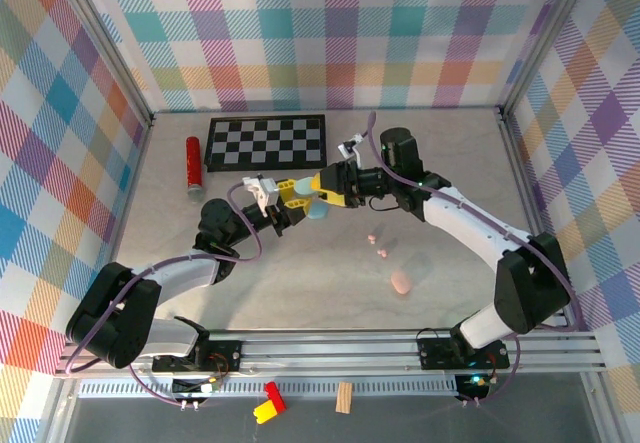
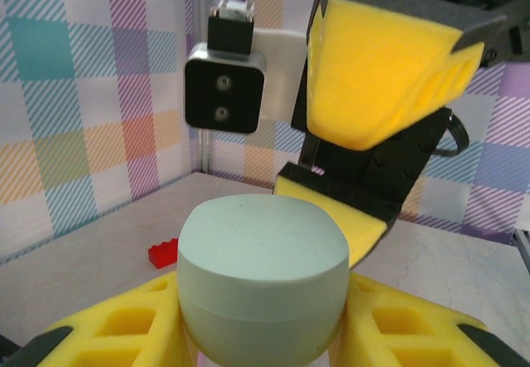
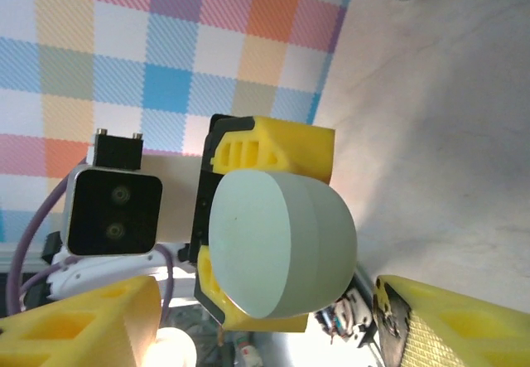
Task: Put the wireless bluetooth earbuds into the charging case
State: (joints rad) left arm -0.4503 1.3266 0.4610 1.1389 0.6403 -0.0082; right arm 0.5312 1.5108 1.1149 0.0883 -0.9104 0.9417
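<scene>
**Left gripper** point(image 2: 263, 334): Jaws are pressed onto a pale green charging case point(image 2: 262, 280). One yellow finger point(image 2: 124, 325) bears on each side of the case. The lid is closed and the case is clear of the table point(image 1: 450, 163).

**Right gripper** point(image 3: 265, 330): Jaws are spread wide. In the right wrist view, its yellow fingers point(image 3: 83, 325) sit at the lower left and lower right corners, with the case beyond and between them. In the left wrist view, one finger is above the case and the other is just behind it. Contact with the case cannot be determined.

**Position:** In the top view, both grippers meet at the centre of the frame, just below the checkerboard point(image 1: 266, 142).

**Earbuds** point(image 1: 372, 238): Two small pink pieces lie on the table, below and to the right of the grippers. A pink oval case point(image 1: 401, 283) lies further toward the lower right.
</scene>
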